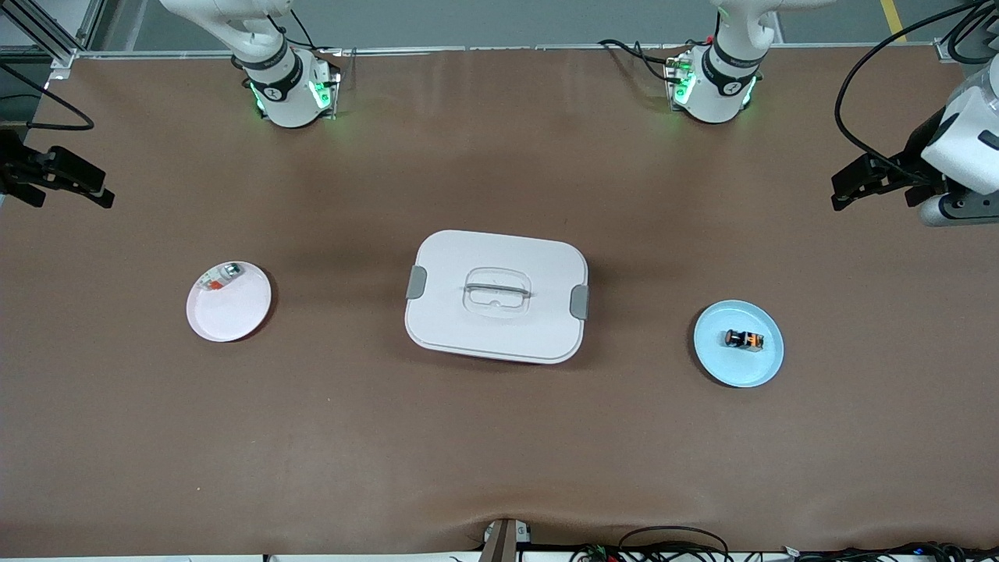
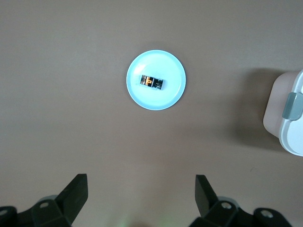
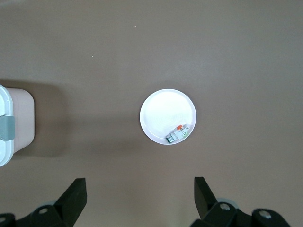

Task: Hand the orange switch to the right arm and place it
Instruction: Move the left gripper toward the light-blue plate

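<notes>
The orange switch (image 1: 743,339) is a small black part with an orange band. It lies on its side on a light blue plate (image 1: 734,368) toward the left arm's end of the table. In the left wrist view the switch (image 2: 151,82) lies on the plate (image 2: 157,100), well clear of my left gripper (image 2: 142,182), which is open and empty. In the front view the left gripper (image 1: 847,191) hangs high over the table's edge at that end. My right gripper (image 1: 97,191) is open and empty high over the right arm's end, as the right wrist view (image 3: 139,184) also shows.
A white lidded box (image 1: 496,297) with grey clips stands in the middle of the table. A white plate (image 1: 234,312) toward the right arm's end holds a small white-grey piece (image 1: 221,279) with a red-orange bit, also in the right wrist view (image 3: 179,134).
</notes>
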`<state>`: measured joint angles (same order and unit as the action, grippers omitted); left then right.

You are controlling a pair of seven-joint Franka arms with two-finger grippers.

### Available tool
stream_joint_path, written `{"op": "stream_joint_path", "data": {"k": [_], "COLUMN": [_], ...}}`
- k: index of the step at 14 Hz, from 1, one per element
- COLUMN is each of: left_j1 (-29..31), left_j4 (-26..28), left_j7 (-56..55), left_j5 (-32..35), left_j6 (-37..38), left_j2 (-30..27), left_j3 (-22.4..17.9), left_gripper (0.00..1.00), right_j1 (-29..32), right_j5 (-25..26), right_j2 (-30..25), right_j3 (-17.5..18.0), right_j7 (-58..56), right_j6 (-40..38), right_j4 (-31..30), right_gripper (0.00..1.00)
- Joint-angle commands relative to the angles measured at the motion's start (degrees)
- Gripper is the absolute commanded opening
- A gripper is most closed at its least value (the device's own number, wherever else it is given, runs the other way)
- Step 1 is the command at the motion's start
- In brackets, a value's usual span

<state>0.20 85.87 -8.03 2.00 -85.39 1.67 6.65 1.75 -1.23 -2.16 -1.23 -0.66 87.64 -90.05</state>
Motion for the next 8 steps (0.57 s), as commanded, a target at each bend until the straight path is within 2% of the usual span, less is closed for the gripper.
{"op": "stream_joint_path", "data": {"k": [1,8], "left_j1": [0.1,0.8], "left_j4": [-1.4,-0.5], "left_j7": [0.7,0.6], "left_j5": [0.5,0.5], "left_j6": [0.3,-3.2], "left_j2": [1.6,8.1], "left_j3": [0.2,0.1], "left_gripper": [1.0,1.0], "right_j1": [0.8,1.0], "right_j5": [0.8,0.8], "right_j2": [-0.6,-0.6], "right_j3": [0.7,0.5], "right_j7": [0.1,0.0], "right_j6": [-0.9,-1.1], "right_j4": [0.3,0.5], "right_gripper": [1.0,1.0]}}
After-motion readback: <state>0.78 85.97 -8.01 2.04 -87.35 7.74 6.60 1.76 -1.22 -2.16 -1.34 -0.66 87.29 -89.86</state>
